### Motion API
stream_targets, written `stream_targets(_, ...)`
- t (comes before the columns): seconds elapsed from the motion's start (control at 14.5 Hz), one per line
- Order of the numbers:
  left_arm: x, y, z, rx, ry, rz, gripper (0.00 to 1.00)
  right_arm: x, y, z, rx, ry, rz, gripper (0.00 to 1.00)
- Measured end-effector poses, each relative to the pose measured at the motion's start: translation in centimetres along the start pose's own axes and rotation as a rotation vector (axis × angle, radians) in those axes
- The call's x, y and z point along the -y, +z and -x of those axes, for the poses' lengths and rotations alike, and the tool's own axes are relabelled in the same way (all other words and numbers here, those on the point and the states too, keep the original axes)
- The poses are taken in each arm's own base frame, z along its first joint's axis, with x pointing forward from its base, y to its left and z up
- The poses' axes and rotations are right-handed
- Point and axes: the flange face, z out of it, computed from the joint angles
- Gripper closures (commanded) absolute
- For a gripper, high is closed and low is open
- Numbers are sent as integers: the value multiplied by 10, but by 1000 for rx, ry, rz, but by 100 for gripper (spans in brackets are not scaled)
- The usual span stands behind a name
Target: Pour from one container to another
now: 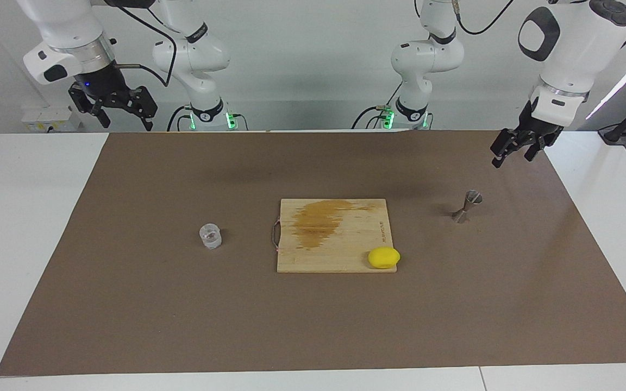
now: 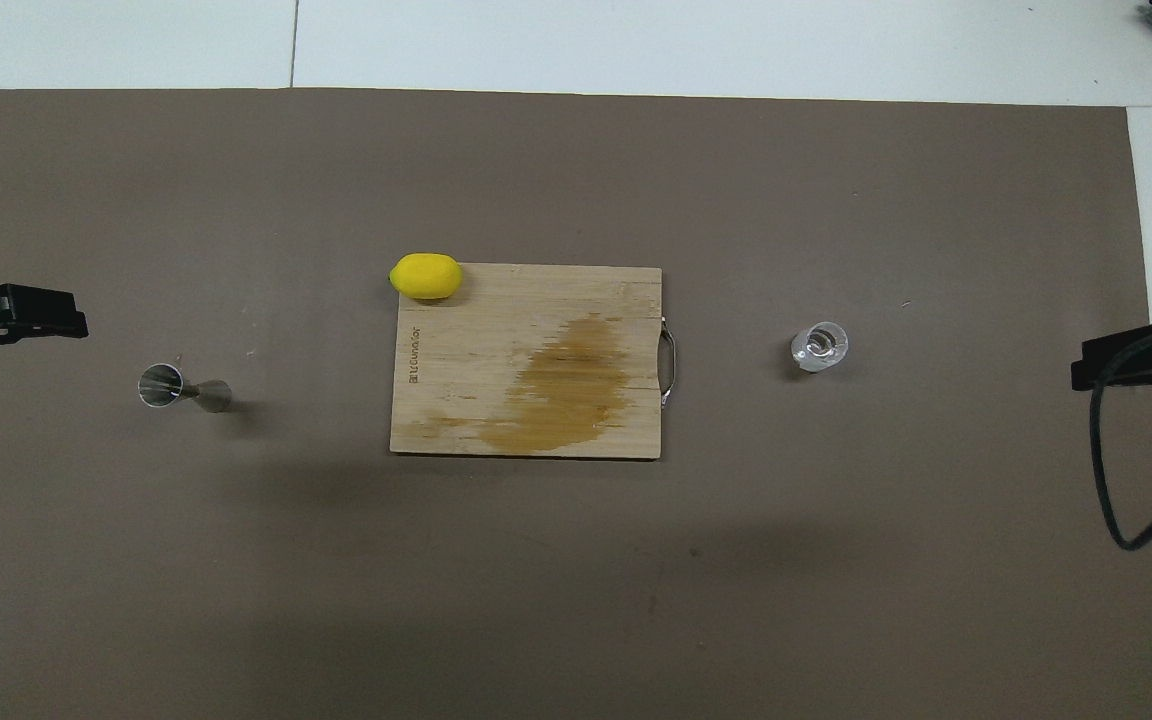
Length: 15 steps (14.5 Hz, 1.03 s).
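Note:
The clear glass cup (image 1: 210,236) (image 2: 820,346) stands upright on the brown mat, between the cutting board and the right arm's end. The silvery hourglass-shaped jigger (image 1: 467,206) (image 2: 181,388) stands upright toward the left arm's end. My left gripper (image 1: 511,157) (image 2: 61,322) hangs open and empty over the mat close to the jigger, not touching it. My right gripper (image 1: 126,124) (image 2: 1101,362) hangs open and empty, high over the mat's edge at the right arm's end, well apart from the cup.
A wooden cutting board (image 1: 345,250) (image 2: 496,330) with a dark wet stain lies mid-table, its metal handle toward the cup. A yellow lemon (image 1: 383,257) (image 2: 426,276) sits at the board's corner. The brown mat (image 1: 182,326) covers most of the white table.

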Motion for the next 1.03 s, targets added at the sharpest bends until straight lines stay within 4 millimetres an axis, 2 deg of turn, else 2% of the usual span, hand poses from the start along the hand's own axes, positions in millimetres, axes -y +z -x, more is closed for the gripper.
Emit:
stream_targets(0.21,-1,1,4,28,4,-4,0,-19,26,-9,16,88,-80,0)
stream_targets(0.62,-6,1,5,29,14,-4,0,-45,105,-22,117,399,-305,0)
stream_targets(0.89,-25,-1,10,30,49,-3,0,-61,148,-31,224,632,-495,0)
stream_targets(1.03,-29,0,13,51,48,20,0,-77,167,-37,273,722,-576,0)
